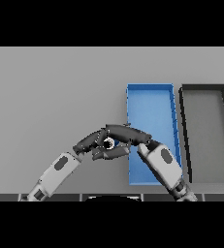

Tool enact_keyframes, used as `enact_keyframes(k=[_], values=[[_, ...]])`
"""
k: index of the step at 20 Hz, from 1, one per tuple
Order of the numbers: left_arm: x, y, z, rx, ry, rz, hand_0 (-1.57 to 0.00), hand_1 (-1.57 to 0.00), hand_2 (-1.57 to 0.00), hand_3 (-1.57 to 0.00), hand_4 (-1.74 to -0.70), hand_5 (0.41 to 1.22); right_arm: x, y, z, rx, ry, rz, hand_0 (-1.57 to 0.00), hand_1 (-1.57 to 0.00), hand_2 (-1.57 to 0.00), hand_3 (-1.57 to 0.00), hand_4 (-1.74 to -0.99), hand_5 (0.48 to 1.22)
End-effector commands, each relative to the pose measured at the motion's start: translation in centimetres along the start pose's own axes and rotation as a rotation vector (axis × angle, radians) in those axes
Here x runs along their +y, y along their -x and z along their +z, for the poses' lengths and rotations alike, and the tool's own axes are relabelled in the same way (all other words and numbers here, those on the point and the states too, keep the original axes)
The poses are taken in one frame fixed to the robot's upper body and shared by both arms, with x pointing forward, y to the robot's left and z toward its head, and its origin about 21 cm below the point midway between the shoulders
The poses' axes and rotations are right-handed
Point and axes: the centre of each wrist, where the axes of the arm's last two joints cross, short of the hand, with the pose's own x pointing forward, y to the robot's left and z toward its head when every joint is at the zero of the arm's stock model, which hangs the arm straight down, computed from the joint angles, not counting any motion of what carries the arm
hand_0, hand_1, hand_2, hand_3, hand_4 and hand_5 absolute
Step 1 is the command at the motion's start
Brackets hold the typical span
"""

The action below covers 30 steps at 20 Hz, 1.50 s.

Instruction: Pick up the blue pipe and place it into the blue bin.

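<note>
Only the small pale round end of the blue pipe [116, 143] shows, just left of the blue bin [152, 97], wedged between my two hands. My left hand [88, 141] reaches in from the lower left, and its fingers curl under and around the pipe. My right hand [131, 134] comes from the lower right across the bin's near right corner. Its fingers lie stretched out over the top of the pipe and over the left hand. Most of the pipe is hidden by the hands.
A dark grey bin [204, 88] stands directly right of the blue bin, and their long sides run side by side. The grey table [50, 87] spreads out to the left and behind.
</note>
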Motion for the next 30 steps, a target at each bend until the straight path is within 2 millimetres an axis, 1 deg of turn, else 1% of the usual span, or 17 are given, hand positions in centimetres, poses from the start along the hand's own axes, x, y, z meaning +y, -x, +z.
enact_keyframes(k=[1,3,5,7,10,12,13,15,16,18,20,21,23,24,27,28,30], values=[[-0.2,0.4,0.5,0.049,-0.013,0.022,-0.03,-0.03,-0.03,-0.01,-0.85,0.623,0.0,-0.1,-0.2,0.002,0.004,0.002,-1.57,-1.57,-1.57,-1.57,-1.488,1.22],[-0.1,-0.1,0.3,0.092,-0.031,0.035,-0.02,-0.02,-0.02,-0.01,-0.87,0.612,0.0,-0.2,-0.2,-0.013,0.014,-0.013,-1.57,-1.57,-1.57,-1.57,-1.491,1.22],[-0.6,0.0,0.4,0.102,-0.03,0.03,-0.01,-0.01,-0.01,0.0,-0.88,0.593,-0.7,-0.2,0.0,-0.028,0.024,-0.106,-1.57,-1.57,-1.57,-1.57,-1.492,1.221],[-0.5,0.5,0.6,0.128,-0.024,0.027,-0.01,-0.01,-0.01,0.0,-0.88,0.555,-1.1,-1.2,-0.6,-0.061,0.008,-0.222,-1.57,-1.57,-1.57,-1.57,-1.492,1.221],[-0.8,0.1,0.5,0.107,-0.013,0.028,0.0,0.0,0.0,0.0,-0.87,0.529,-2.7,-3.1,-0.8,-0.069,0.019,-0.312,-1.57,-1.57,-1.57,-1.57,-1.494,1.221],[-0.8,0.1,0.7,0.12,-0.013,0.034,0.0,0.0,0.0,0.0,-0.86,0.515,-3.2,-5.1,-1.3,-0.089,0.025,-0.3,-1.57,-1.57,-1.57,-1.57,-1.492,1.221],[-0.6,0.2,0.8,0.123,-0.018,0.034,0.0,0.0,0.0,0.0,-0.87,0.509,-4.0,-5.8,-1.2,-0.086,0.039,-0.3,-1.57,-1.57,-1.57,-1.57,-1.492,1.221],[-0.3,0.3,1.0,0.117,-0.022,0.022,0.0,0.0,0.0,0.0,-0.86,0.498,-5.2,-8.2,-1.4,-0.133,0.04,-0.263,-1.57,-1.57,-1.57,-1.57,-1.494,1.221],[-0.6,0.3,0.7,0.117,-0.014,0.022,0.0,0.0,0.0,0.0,-0.86,0.493,-6.1,-9.6,-1.4,-0.165,0.052,-0.219,-1.57,-1.57,-1.57,-1.57,-1.494,1.221],[-0.1,0.0,0.9,0.118,-0.016,0.02,0.0,0.0,0.0,0.0,-0.87,0.485,-7.8,-10.9,-1.8,-0.191,0.086,-0.182,-1.57,-1.57,-1.57,-1.57,-1.496,1.221],[-0.3,0.2,1.0,0.117,-0.012,0.025,0.0,0.0,0.0,0.0,-0.86,0.483,-10.0,-12.0,-1.2,-0.206,0.187,-0.164,-1.57,-1.57,-1.57,-1.57,-1.496,1.221],[-0.3,0.2,1.3,0.11,-0.013,0.021,0.0,0.0,0.0,0.0,-0.86,0.484,-10.8,-12.1,-1.0,-0.205,0.236,-0.15,-1.57,-1.57,-1.57,-1.57,-1.497,1.221],[-0.7,0.0,1.0,0.137,-0.018,0.018,0.0,0.0,0.0,0.0,-0.85,0.484,-12.8,-12.1,-0.6,-0.163,0.34,-0.112,-1.57,-1.57,-1.57,-1.57,-1.498,1.221],[-0.5,-0.2,1.2,0.127,-0.023,0.01,0.0,0.0,0.0,0.0,-0.84,0.481,-14.1,-11.7,0.1,-0.115,0.397,-0.106,-1.57,-1.57,-1.57,-1.57,-1.498,1.221],[-0.2,-0.1,1.3,0.135,-0.038,-0.007,0.0,0.0,0.0,0.0,-0.83,0.47,-16.5,-9.0,2.6,-0.009,0.536,-0.142,-1.57,-1.57,-1.57,-1.57,-1.499,1.221],[-0.2,0.0,1.5,0.142,-0.043,-0.011,0.0,0.0,0.0,0.0,-0.83,0.467,-17.2,-7.9,3.9,0.031,0.591,-0.167,-1.57,-1.57,-1.57,-1.57,-1.499,1.221],[0.2,0.1,1.8,0.156,-0.048,-0.01,0.0,0.0,0.0,0.0,-0.83,0.463,-18.0,-5.5,5.3,0.108,0.675,-0.206,-1.57,-1.57,-1.57,-1.57,-1.499,1.221]])
